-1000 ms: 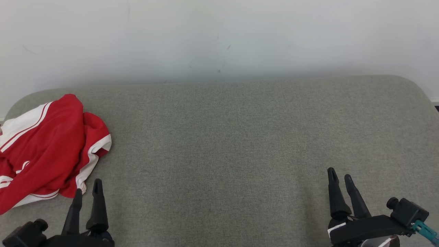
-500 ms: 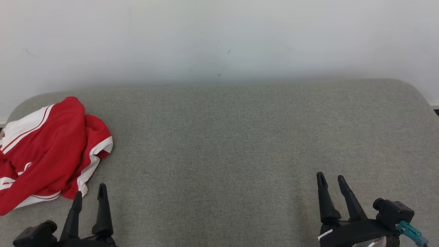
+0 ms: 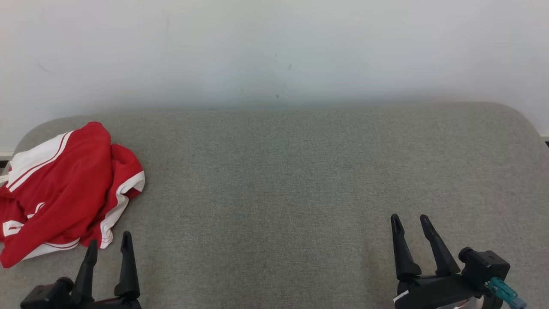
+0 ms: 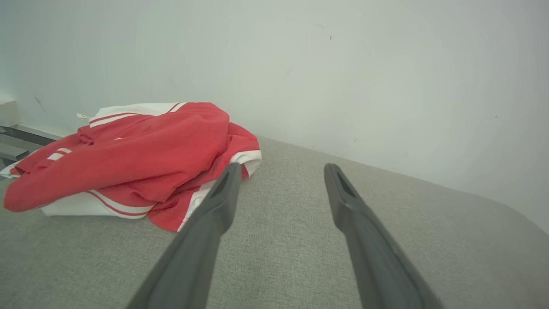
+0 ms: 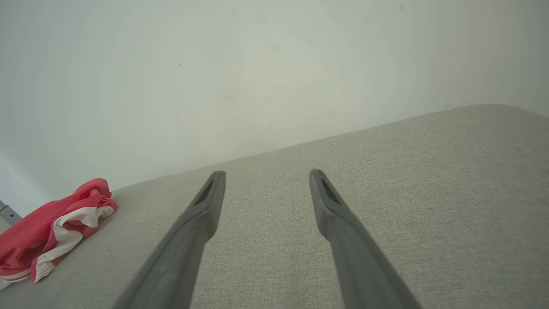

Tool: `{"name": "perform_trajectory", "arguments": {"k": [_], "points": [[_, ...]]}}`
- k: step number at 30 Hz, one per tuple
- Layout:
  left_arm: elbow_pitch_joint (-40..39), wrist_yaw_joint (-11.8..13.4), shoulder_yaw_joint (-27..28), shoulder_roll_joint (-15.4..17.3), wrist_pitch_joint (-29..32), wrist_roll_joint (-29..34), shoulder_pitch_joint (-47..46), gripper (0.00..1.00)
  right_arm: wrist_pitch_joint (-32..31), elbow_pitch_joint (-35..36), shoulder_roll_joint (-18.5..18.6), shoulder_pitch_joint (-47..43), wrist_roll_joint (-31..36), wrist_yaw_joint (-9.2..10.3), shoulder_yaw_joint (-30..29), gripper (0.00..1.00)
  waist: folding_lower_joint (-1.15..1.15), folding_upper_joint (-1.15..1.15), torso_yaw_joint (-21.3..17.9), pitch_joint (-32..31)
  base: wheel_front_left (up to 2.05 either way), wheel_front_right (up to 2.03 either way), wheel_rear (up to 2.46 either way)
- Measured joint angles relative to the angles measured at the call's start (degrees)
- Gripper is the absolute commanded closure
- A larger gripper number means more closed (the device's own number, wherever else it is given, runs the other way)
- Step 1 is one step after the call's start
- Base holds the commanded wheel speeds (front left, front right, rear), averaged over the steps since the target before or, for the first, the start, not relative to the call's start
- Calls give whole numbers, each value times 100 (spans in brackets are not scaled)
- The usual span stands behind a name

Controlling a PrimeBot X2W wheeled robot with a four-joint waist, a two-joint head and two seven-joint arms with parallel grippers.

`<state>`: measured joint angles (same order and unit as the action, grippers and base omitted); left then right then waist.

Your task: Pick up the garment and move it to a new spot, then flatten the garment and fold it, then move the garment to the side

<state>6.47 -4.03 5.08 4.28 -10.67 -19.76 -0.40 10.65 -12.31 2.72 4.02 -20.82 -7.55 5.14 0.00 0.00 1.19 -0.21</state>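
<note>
Head view: crumpled red-and-white garment (image 3: 64, 189) at left end of grey cushion (image 3: 279, 180). Left gripper (image 3: 109, 240) spread wide, empty, at cushion's near-left edge; right gripper (image 3: 409, 219) likewise spread, empty, at near-right edge.
Left wrist view: garment heaped on cushion, just beside parted fingers.
Right wrist view: garment at cushion's far end.

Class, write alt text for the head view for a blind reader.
A crumpled red garment with white stripes lies at the left end of a grey fabric-covered surface before a white wall. The black left gripper and right gripper, both open and empty, point up from the bottom corners.
</note>
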Motion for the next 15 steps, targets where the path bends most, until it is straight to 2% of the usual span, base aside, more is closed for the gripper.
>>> {"name": "perform_trajectory", "arguments": {"k": [8, 15], "points": [[1, -12, 2, 13, -100, 313, 1, 0, 101, 21, 1, -20, 445, 0, -9, 0, 0, 0, 24, -16, 0, 0, 0], [48, -122, -23, 13, -178, 405, -1, 0, 196, 21, 3, -20, 744, 0, -22, 0, 0, 0, 32, -27, 0, 0, 0]]}}
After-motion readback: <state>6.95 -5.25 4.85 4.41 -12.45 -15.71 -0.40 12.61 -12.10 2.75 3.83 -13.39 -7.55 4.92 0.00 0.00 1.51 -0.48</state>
